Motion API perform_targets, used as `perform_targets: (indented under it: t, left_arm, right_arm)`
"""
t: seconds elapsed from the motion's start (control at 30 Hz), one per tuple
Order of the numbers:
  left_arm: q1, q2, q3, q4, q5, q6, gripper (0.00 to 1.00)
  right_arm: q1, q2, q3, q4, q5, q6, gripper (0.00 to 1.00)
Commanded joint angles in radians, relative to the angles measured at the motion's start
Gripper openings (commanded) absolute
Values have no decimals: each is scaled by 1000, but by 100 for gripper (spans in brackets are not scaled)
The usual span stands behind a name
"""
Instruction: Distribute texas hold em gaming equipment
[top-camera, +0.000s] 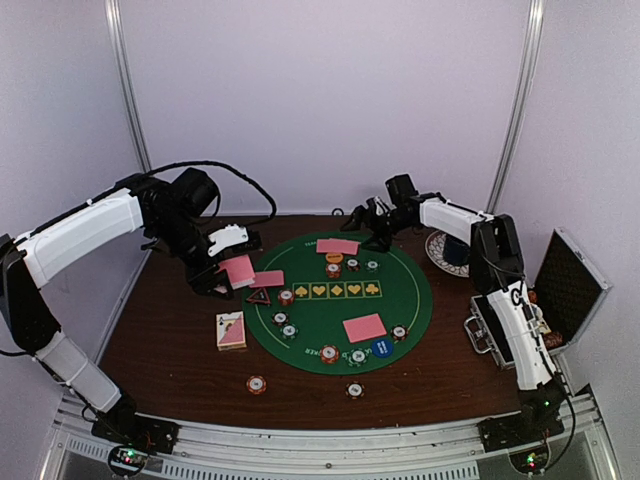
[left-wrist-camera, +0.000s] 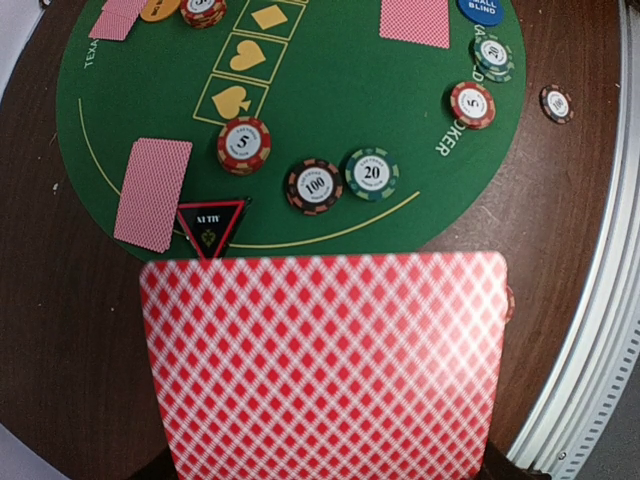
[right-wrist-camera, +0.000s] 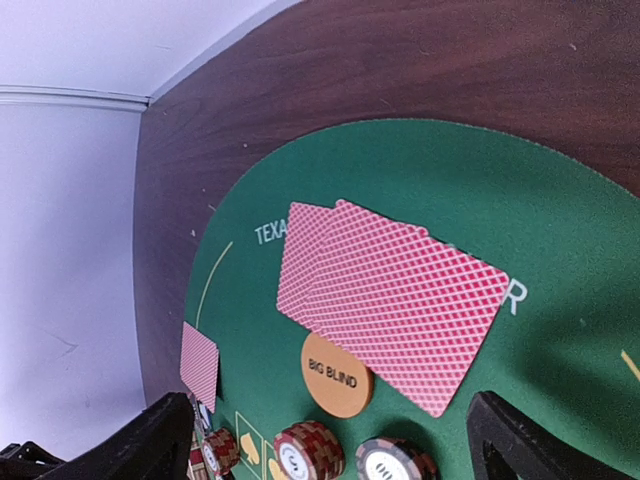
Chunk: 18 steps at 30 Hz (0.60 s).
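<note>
Hovering well above the left rim of the round green poker mat, the left gripper has its jaws pressed together on a pink-backed playing card. In the left wrist view this held card shows its lattice back, its long axis pointing away up the view, and it hides most of the fingers.

Beyond its far edge lies the red-edged black triangle marker, one corner pointing towards the held card. Just beside the marker a single card lies face down on the mat, its long axis pointing away up the view with a slight tilt. Three striped chips sit near: a red 5 chip, a 100 chip and a green 20 chip.

The right gripper hangs over the far rim of the mat with its jaws spread wide and nothing between them. Below it two face-down cards lie overlapped and slightly fanned, long axes roughly following the far rim. The orange BIG BLIND button touches their edge.

Another card lies face down on the mat's near side, next to the blue button.
</note>
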Motion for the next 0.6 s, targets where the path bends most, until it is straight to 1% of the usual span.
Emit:
perform_targets:
  t: [0.0,0.2,0.33,0.4,0.47,0.57]
  left_arm:
    - [3,-2,33,13,5,8,0]
    - [3,-8,26,13,-1,7,0]
    - [3,-12,26,13,0,6,0]
    - [3,-14,26,13,0,6,0]
    - [3,-16,24,12,-1,6,0]
    - [3,-16,27,7,0,5,0]
  right_arm:
    - [9,-125,25,-58,39,-67,100]
    - [18,-217,-30,-87,67,-108,100]
    - [33,-305,-118,-88,90,-130,99]
    - [55,-362,-178,-84,106,-144,100]
    - [84,-434,-273,-54,122,-141,99]
    - [158,-552,-423,-18,163,-132,100]
